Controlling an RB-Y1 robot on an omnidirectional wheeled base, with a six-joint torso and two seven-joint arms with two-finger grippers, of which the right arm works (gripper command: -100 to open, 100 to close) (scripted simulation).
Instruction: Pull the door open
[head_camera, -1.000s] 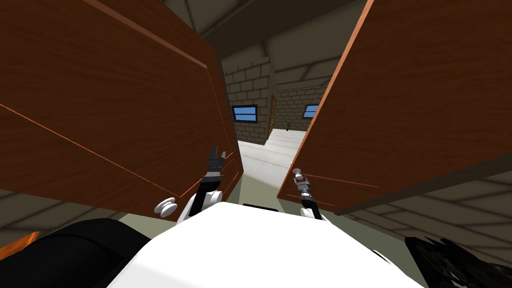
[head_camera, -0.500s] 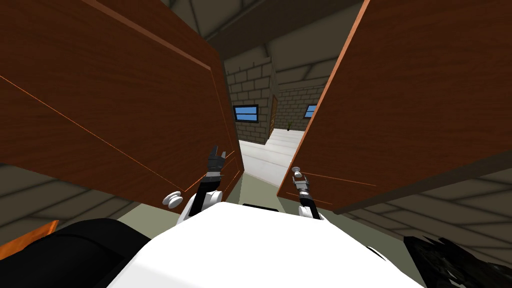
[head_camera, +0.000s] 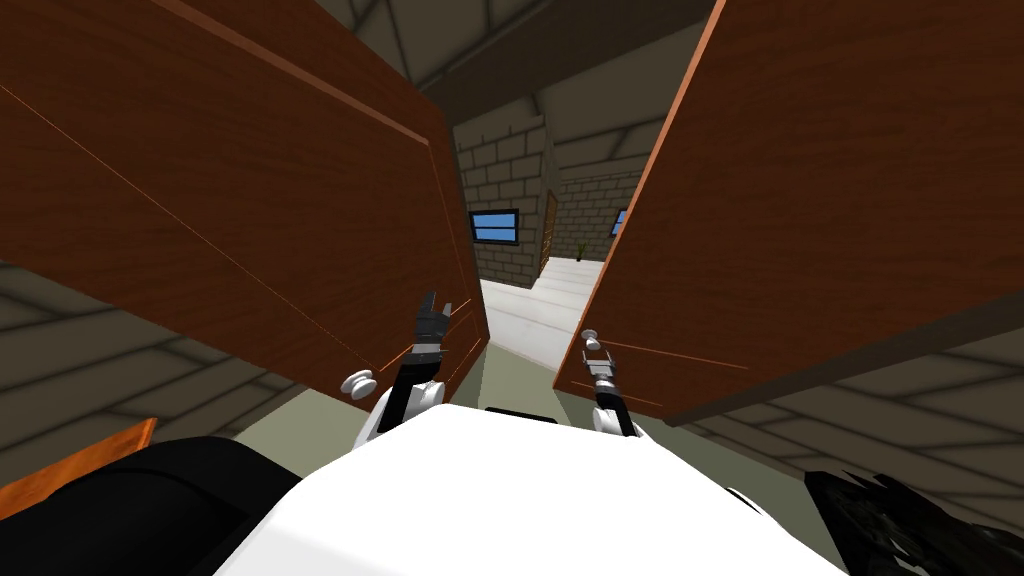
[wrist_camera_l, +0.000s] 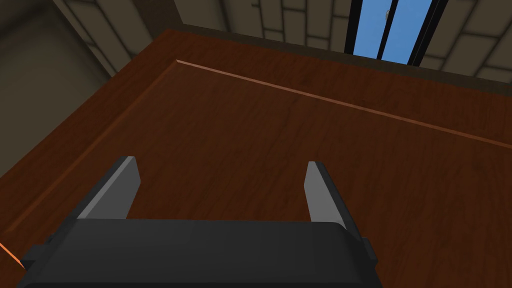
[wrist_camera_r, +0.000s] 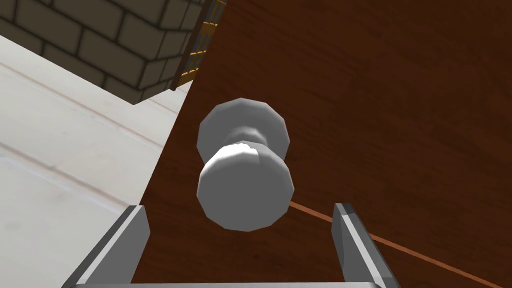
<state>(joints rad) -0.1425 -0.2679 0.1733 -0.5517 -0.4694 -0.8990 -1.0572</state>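
Right wrist view: right tool (wrist_camera_r: 240, 209) blades apart, gripping nothing, white knob (wrist_camera_r: 244, 190) just ahead between them on brown door (wrist_camera_r: 380, 100) near its edge; left tool (wrist_camera_l: 220, 167) also apart, facing second door (wrist_camera_l: 280, 130).

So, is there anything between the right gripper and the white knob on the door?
Nothing visible. The right gripper is open, and the white knob on the brown door lies straight ahead of it, with no object between them.

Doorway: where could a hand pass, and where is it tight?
Free: the gap between left door and right door, over pale floor. Tight: right end effector, open, at the knob; left end effector, open, close to left door.
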